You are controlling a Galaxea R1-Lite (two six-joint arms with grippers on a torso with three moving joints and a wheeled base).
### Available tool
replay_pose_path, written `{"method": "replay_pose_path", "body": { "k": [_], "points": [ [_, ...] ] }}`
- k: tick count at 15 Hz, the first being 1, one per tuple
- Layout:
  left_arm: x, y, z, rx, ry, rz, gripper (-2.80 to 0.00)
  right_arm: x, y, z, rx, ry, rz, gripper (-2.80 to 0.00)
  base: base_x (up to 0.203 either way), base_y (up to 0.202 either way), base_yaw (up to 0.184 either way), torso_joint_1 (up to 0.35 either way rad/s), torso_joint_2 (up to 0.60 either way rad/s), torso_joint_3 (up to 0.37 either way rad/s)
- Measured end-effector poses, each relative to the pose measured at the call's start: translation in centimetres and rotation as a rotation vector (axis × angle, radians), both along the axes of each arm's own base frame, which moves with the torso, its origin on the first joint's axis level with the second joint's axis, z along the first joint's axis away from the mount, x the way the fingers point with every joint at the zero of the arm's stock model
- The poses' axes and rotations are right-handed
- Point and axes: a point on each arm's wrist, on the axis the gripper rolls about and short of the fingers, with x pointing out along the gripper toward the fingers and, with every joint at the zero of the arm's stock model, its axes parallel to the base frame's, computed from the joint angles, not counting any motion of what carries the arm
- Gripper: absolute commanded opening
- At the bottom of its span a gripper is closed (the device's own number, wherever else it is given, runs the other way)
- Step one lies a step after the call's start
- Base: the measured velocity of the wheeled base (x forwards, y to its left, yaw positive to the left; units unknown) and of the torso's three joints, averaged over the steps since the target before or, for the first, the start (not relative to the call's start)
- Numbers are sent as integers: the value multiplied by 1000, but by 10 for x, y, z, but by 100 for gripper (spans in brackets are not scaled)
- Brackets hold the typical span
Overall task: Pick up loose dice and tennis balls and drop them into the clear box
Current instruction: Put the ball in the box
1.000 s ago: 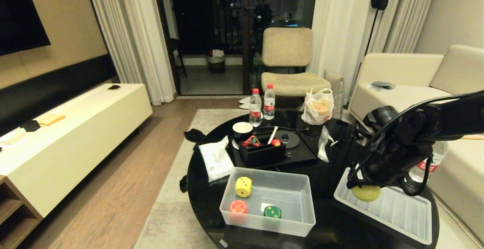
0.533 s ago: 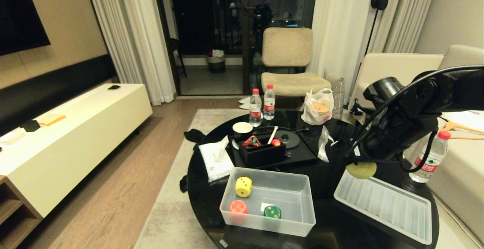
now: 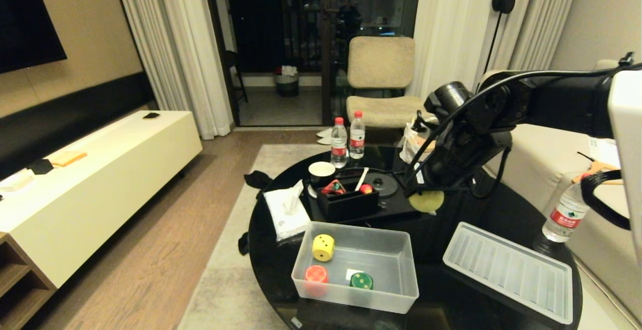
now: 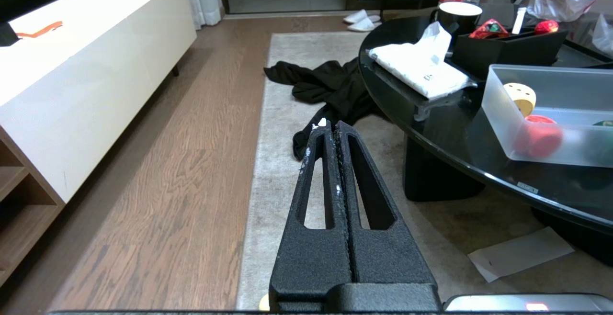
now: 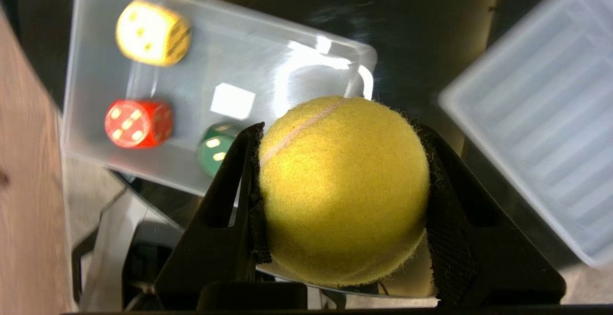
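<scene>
Above the black table [image 3: 481,209], just right of the organiser [image 3: 346,202], the right gripper [image 3: 426,195] clamps a tennis ball [image 3: 427,201] between both fingers [image 5: 230,200]. Nearer the robot sits the clear box [image 3: 401,290] with yellow [image 3: 323,247], red [image 3: 316,273] and green [image 3: 361,281] dice; its lid [image 3: 506,270] lies to the right. Off the table's left edge, the left gripper [image 4: 334,130] is closed, empty.

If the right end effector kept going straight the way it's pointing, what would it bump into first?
Probably the clear box. The right end effector, holding the tennis ball, points down near the box's corner, so it might meet the black table instead; depth is unclear.
</scene>
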Motion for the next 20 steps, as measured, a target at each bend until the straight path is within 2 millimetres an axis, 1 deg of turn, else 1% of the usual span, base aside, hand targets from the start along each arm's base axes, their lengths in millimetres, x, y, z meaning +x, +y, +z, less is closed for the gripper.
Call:
{"method": "replay_pose_path", "body": {
  "k": [1,3,8,14,17,20],
  "points": [
    [0,0,0,0,0,0,-280,3,10,-7,-3,15,22,-280,0,0,0,0,0,0],
    [0,0,0,-1,-1,0,-280,8,24,-21,-9,48,48,-280,0,0,0,0,0,0],
    [0,0,0,-1,-2,0,-280,16,45,-53,-15,124,48,-280,0,0,0,0,0,0],
    [0,0,0,-1,-2,0,-280,27,55,-90,-32,209,29,-280,0,0,0,0,0,0],
    [0,0,0,-1,-2,0,-280,33,57,-110,-33,216,17,-280,0,0,0,0,0,0],
    [0,0,0,-1,-2,0,-280,34,58,-128,-40,233,15,-280,0,0,0,0,0,0]
  ]
}}
